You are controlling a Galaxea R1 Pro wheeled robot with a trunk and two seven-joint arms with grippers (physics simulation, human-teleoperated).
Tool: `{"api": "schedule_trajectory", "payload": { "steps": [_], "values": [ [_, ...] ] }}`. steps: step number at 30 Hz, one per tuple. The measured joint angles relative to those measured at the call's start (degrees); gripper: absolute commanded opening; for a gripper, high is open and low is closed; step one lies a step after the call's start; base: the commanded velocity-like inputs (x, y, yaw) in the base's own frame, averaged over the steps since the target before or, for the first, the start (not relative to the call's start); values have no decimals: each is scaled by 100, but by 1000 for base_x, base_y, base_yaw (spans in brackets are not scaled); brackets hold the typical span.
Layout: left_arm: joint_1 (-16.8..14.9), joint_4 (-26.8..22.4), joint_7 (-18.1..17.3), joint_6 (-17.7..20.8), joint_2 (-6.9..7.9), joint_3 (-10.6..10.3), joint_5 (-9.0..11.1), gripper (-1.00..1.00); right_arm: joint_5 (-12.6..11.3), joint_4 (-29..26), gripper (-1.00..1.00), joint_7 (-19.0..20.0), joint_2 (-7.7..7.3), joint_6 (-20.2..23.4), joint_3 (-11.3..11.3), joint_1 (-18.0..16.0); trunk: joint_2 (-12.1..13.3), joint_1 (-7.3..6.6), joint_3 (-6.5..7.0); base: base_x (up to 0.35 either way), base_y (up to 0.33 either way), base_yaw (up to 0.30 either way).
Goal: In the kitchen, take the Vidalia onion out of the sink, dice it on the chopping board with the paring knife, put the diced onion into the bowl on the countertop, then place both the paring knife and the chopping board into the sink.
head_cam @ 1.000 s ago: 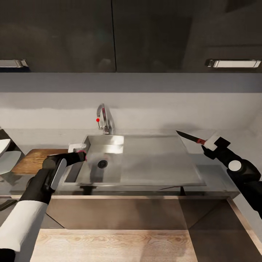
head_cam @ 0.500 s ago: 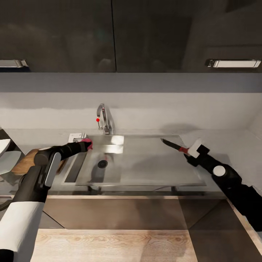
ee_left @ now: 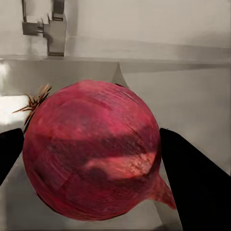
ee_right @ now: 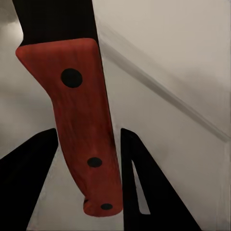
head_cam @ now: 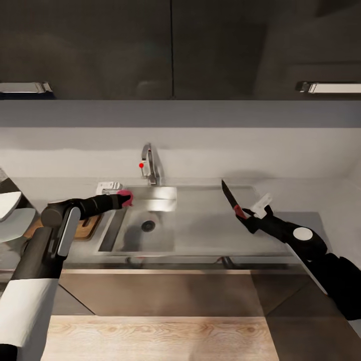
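Observation:
My left gripper (head_cam: pixel 124 197) is shut on the Vidalia onion (head_cam: pixel 125 196), a dark red bulb held above the back left corner of the sink (head_cam: pixel 165 238). Up close, the onion (ee_left: pixel 91 154) sits between both black fingers (ee_left: pixel 197 187). My right gripper (head_cam: pixel 245 216) is shut on the red handle of the paring knife (head_cam: pixel 231 198), held over the steel drainboard (head_cam: pixel 215 228) with its dark blade pointing up and back. That handle (ee_right: pixel 82 125) stands between the fingers (ee_right: pixel 29 178). The chopping board (head_cam: pixel 91 223) lies left of the sink, mostly behind my left arm.
The chrome tap (head_cam: pixel 151 169) with its red knob rises behind the basin, close to the onion. Something white and rounded (head_cam: pixel 9 204), perhaps the bowl, is cut by the left edge. Black upper cabinets (head_cam: pixel 170 50) hang overhead. The pale grey countertop (head_cam: pixel 301 223) continues right of the drainboard.
The left gripper lifted the onion from the basin's front left towards its back left corner. The right gripper carried the knife left over the drainboard, tipping the blade up. The camera shifted slightly.

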Motion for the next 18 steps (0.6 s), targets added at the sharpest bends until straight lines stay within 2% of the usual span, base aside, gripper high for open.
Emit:
{"api": "schedule_trajectory", "payload": {
  "steps": [3,5,8,18],
  "values": [
    [0,13,-7,8,3,4,2,-100,-13,0,-100,0,0,8,-78,-3,0,0,0,0,215,0],
    [1,15,-8,9,4,1,3,-100,-13,-1,-100,-1,0,12,-323,-6,0,0,0,0,70,0],
    [3,22,-8,8,4,2,3,-100,-21,-1,-100,0,0,15,-575,-7,0,0,0,0,22,0],
    [2,18,-9,8,4,3,1,-100,-16,-1,-100,-1,1,26,-788,-7,0,0,0,0,16,0]
  ]
}}
